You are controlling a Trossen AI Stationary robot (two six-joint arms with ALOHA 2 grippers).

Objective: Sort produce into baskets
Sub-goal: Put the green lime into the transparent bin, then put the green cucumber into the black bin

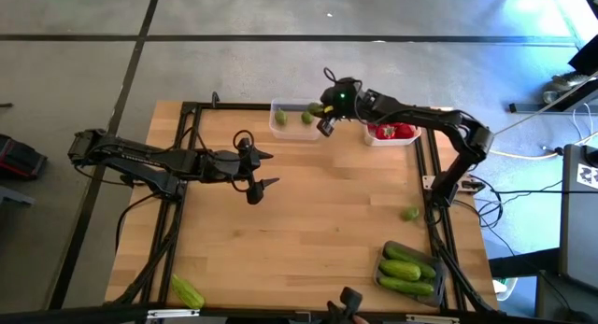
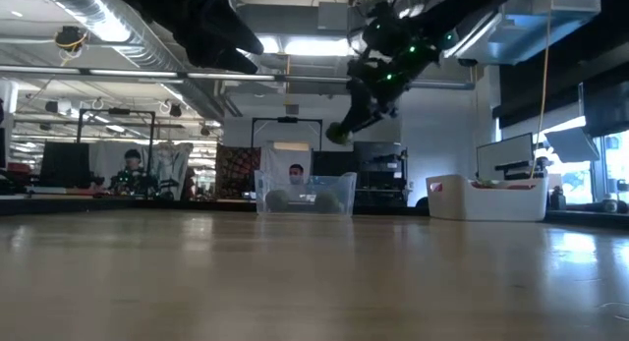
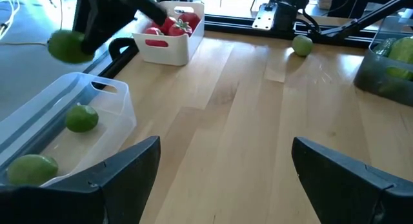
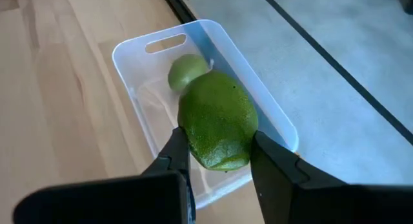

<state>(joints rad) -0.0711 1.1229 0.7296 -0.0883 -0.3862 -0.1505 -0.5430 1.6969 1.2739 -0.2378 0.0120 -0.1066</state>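
The right gripper [image 4: 219, 161] clamps a green fruit [image 4: 217, 128] above the clear basket [image 4: 264, 111], poised for dropping it in. The left gripper [image 1: 263, 170] waits spread over the bench [image 1: 308, 231].

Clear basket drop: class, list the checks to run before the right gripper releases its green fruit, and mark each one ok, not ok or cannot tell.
1. Green fruit held by right gripper: ok.
2. Fruit above the clear basket: ok.
3. Basket holds only green fruits: ok.
4. Room left in the basket: ok.
5. Left gripper open, away at mid-table: ok.
6. Drop height above the basket: cannot tell.
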